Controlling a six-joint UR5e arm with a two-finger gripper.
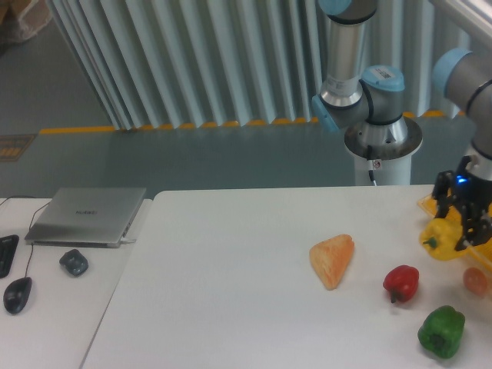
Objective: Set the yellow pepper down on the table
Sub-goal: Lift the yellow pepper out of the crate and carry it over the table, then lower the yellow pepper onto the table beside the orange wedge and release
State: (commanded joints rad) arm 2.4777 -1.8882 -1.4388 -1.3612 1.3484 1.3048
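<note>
claw (461, 221) closed on yellow pepper (441, 237), above surface (231, 292) right edge | risk: lowering onto egg (476, 282) or red pepper (402, 283) | risk: rolling off edge on release

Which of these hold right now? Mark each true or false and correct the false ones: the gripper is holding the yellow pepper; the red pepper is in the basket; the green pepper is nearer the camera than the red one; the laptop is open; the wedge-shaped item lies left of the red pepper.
1. The gripper is holding the yellow pepper. True: its fingers close around the pepper at the right edge.
2. The red pepper is in the basket. False: it sits on the white table.
3. The green pepper is nearer the camera than the red pepper. True.
4. The laptop is open. False: its lid is shut flat.
5. The pale-orange wedge lies left of the red pepper. True.
</note>
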